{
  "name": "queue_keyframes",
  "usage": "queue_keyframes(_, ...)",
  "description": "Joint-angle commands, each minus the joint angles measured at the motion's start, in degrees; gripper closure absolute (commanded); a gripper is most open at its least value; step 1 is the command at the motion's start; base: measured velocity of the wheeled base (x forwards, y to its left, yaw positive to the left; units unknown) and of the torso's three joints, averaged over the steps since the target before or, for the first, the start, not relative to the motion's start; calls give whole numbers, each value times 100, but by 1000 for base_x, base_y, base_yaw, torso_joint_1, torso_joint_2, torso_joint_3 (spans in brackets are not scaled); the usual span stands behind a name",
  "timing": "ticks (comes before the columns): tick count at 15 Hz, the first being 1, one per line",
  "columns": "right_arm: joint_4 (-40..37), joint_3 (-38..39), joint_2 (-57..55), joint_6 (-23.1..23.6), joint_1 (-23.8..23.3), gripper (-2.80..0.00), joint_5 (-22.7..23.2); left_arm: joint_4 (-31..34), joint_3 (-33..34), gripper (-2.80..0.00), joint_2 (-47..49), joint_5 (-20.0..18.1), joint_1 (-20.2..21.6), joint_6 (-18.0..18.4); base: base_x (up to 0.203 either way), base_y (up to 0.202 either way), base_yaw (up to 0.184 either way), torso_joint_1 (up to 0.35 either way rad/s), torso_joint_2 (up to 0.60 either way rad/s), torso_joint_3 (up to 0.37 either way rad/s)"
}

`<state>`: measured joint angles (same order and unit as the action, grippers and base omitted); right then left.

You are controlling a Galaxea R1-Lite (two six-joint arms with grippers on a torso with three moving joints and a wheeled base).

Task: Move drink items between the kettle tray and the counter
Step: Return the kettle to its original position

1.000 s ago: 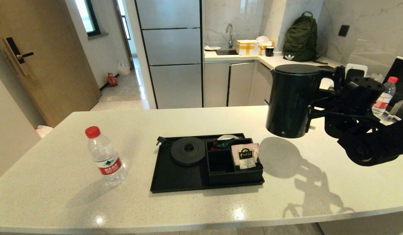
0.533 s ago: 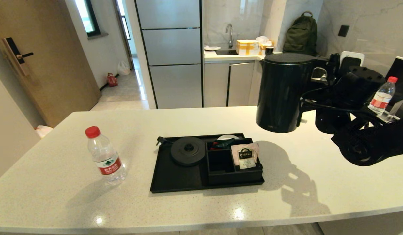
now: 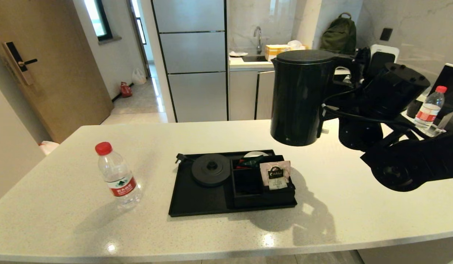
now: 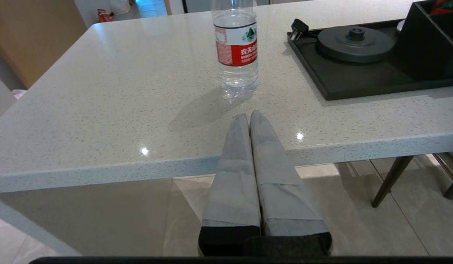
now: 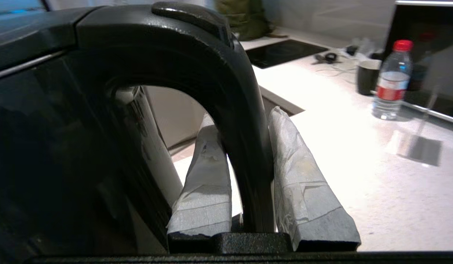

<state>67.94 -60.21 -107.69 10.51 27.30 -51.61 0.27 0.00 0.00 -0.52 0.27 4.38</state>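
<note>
**Kettle aloft, its base off to my left and lower down**

My right claw (image 5: 248, 176) pinches the kettle's handle (image 5: 226, 110), one taped finger on each side of the black arch, and the tall black electric kettle (image 3: 299, 97) hangs upright in the air, clear of the table (image 3: 65, 205). Taking the round kettle base (image 3: 211, 169) as my landmark: the kettle sits above it and to its right, roughly over the far right corner of the kettle tray (image 3: 197, 205), beyond the compartment box (image 3: 261, 190). That offset is what the next move turns on, I judge: the kettle has to travel toward my left and a little nearer to me, then come straight down with its long axis kept vertical, so its bottom meets the base squarely.

The pinkish tea sachet (image 3: 276, 175) stands in the box just right of the base, directly on the line between kettle and base, so I would stay high while crossing it.

The small water bottle (image 3: 117, 175) stands on the table well to the left of the base, off the tray. My left claw (image 4: 249, 119) hovers near the table's front edge, nearer the bottle than the base, fingers pressed together and empty.
</note>
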Motion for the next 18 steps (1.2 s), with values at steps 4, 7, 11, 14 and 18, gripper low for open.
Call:
queue_keyframes(4, -235, -301, 92, 70, 604, 0, -95, 0, 0, 0, 8, 0, 0, 2, 0, 0, 0, 0, 0, 0)
queue_keyframes(7, -529, -538, 29, 67, 1005, 0, -58, 0, 0, 0, 6, 0, 6, 6, 0, 0, 0, 0, 0, 0)
queue_keyframes(11, -703, -773, -164, 74, 1357, 0, -25, 0, 0, 0, 0, 0, 0, 2, 0, 0, 0, 0, 0, 0)
queue_keyframes(14, -803, -905, -374, 65, 1647, 0, 81, 0, 0, 0, 1, 0, 0, 2, 0, 0, 0, 0, 0, 0)
queue_keyframes(18, -870, -1230, -569, 74, 1823, 0, 72, 0, 0, 0, 0, 0, 0, 2, 0, 0, 0, 0, 0, 0)
